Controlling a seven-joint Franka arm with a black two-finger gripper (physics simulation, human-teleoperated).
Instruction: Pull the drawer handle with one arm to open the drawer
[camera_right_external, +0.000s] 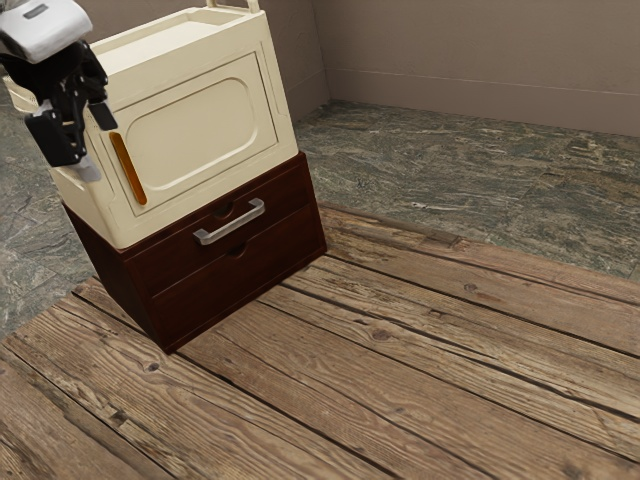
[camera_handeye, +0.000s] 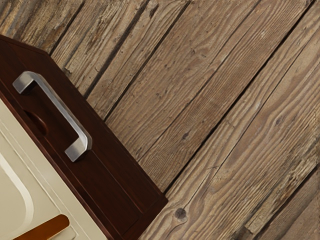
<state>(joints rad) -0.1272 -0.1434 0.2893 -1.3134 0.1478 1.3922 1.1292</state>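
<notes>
Where the drawer unit stands: one plank tabletop, rough, knotted, grooved, running in front of it. Above the unit: one black two-finger gripper, fingers apart, clear of the metal; on its white housing, a small grey mark, too small to read. On the unit's dark reddish wood, upper drawer, flush: one angular brushed-metal handle. Atop the unit: one cream cabinet, oval-panelled, with amber grip. Behind the unit: veined stone floor, plain wall.

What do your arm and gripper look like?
This bit of my arm is smooth, rounded and white, with a small grey marking. My gripper is black, with chunky jointed parts and a pale grey piece near one tip.
</notes>
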